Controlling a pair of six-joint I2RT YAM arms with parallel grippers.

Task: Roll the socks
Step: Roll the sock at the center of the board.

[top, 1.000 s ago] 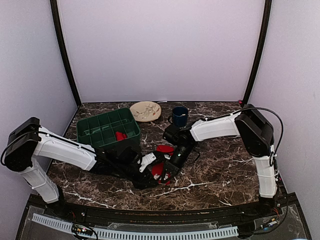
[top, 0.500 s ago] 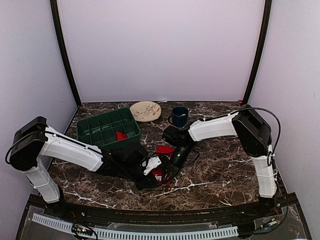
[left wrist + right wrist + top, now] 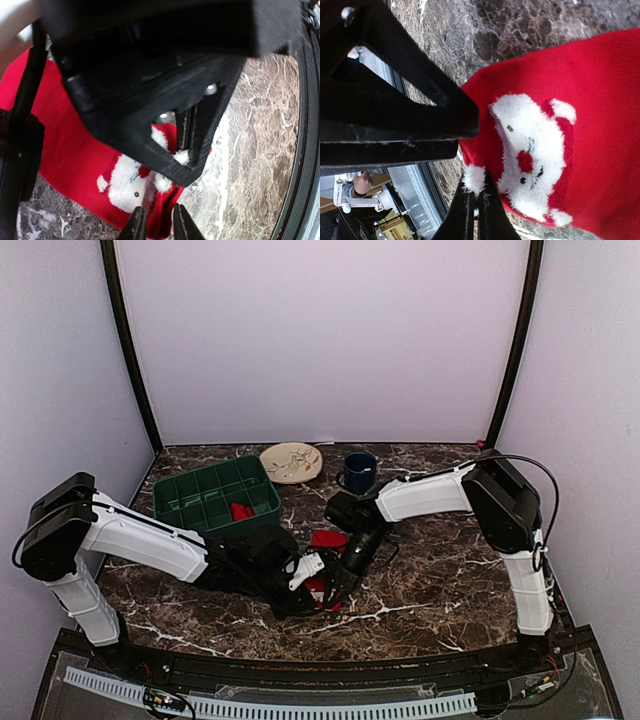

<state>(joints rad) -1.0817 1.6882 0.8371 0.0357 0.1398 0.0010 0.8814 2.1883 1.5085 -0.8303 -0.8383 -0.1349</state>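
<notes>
The left gripper [image 3: 157, 226] has its jaws drawn to a narrow slot with the hem of the red sock [image 3: 75, 150] in it, not yet pinched. The right gripper [image 3: 476, 212] has its jaws pressed almost flat together on the same sock's edge, at a white tuft [image 3: 472, 178] beside the Santa face [image 3: 530, 150] knitted into it. The two grippers meet nose to nose, so the other's black body blocks much of each wrist view. From above, they cover most of the sock, which lies flat on the marble bench [image 3: 430, 580] about midway between the left and right edges and nearer the front edge; only a red patch shows beyond them. Toward the back-left corner sits a green divided crate [image 3: 215, 498], just beside the left arm, with a red item [image 3: 240, 510] in one compartment, too small to make out. At the back edge near the middle are a patterned plate [image 3: 291, 462] and a dark blue mug [image 3: 359, 472], apart from each other.
</notes>
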